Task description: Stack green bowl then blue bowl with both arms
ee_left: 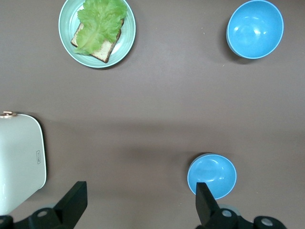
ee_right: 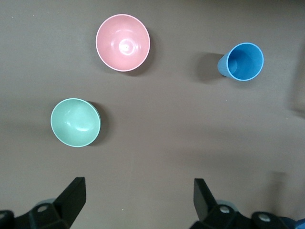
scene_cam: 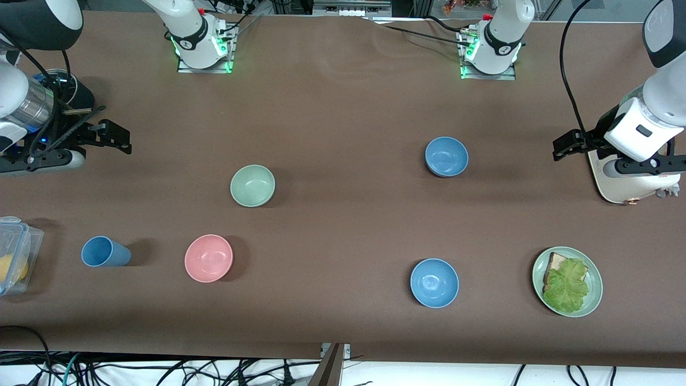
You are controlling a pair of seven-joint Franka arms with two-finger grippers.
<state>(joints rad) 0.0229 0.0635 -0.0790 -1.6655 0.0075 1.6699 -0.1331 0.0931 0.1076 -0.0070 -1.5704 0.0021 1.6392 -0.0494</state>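
Note:
The pale green bowl (scene_cam: 252,185) stands alone on the brown table toward the right arm's end; it also shows in the right wrist view (ee_right: 75,122). The duller blue bowl (scene_cam: 446,156) stands toward the left arm's end; it also shows in the left wrist view (ee_left: 212,175). My left gripper (scene_cam: 564,146) is open and empty, up over bare table between the blue bowl and a white appliance; its own view (ee_left: 140,193) shows the same. My right gripper (scene_cam: 117,138) is open and empty over the table's right-arm end, apart from the green bowl; its own view (ee_right: 138,188) shows the same.
A brighter blue bowl (scene_cam: 434,282) and a green plate with toast and lettuce (scene_cam: 594,300) lie nearer the front camera. A pink bowl (scene_cam: 208,258), a blue cup (scene_cam: 105,252) and a clear plastic box (scene_cam: 15,252) lie there too. The white appliance (scene_cam: 624,185) stands under the left arm.

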